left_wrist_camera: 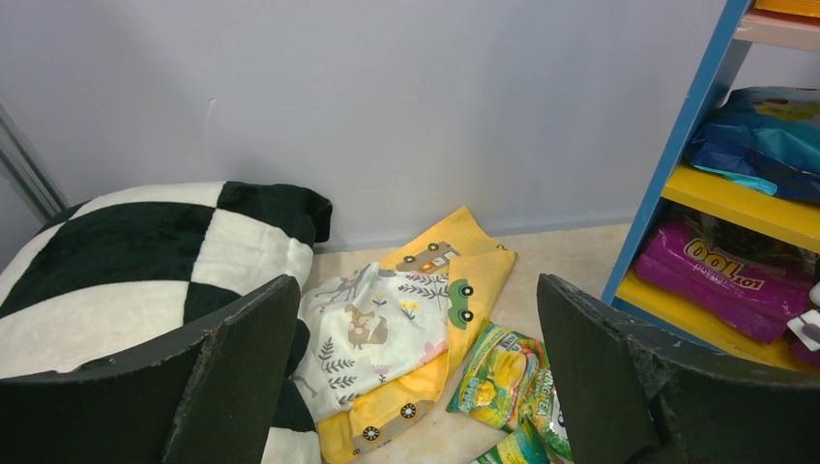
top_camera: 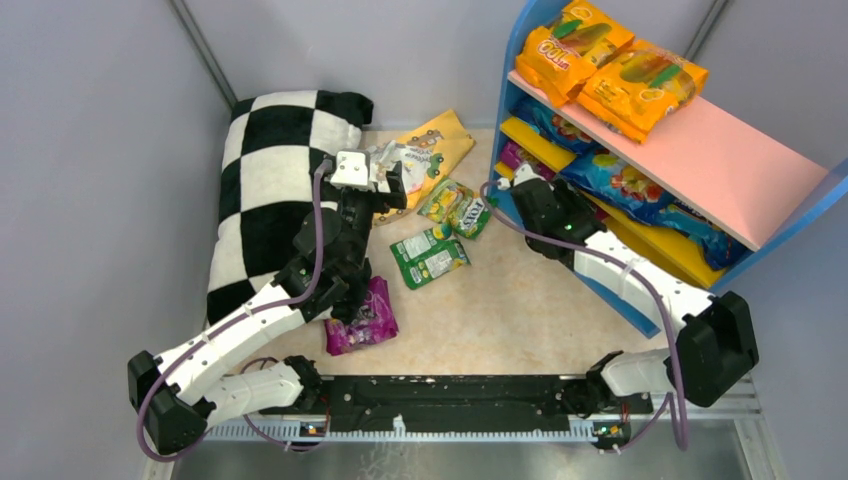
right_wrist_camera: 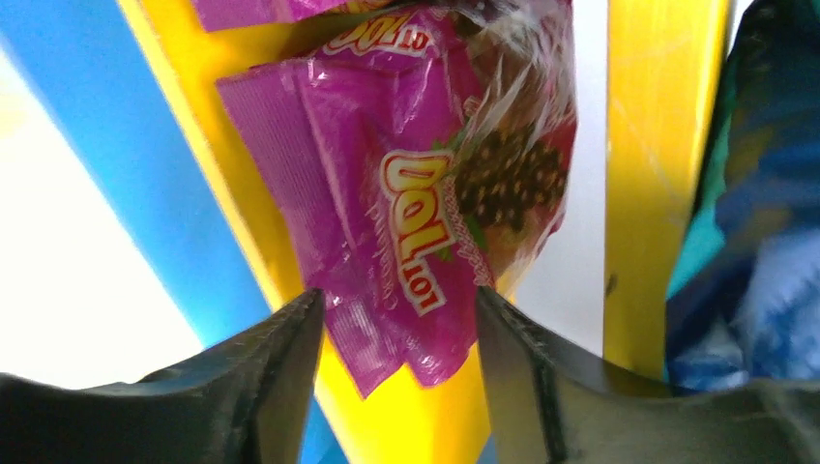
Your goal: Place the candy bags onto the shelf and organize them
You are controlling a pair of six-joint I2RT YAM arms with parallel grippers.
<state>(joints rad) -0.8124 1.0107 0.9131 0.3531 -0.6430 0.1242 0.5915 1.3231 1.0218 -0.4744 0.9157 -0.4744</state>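
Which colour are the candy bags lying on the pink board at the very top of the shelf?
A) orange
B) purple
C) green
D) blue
A: in the top view, the orange candy bags lie on the shelf's pink top board.

Overhead and two wrist views, shelf [top_camera: 720, 170] common

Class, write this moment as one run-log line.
left gripper open, empty | right gripper around purple bag on shelf, grip unclear | green bags unshelved
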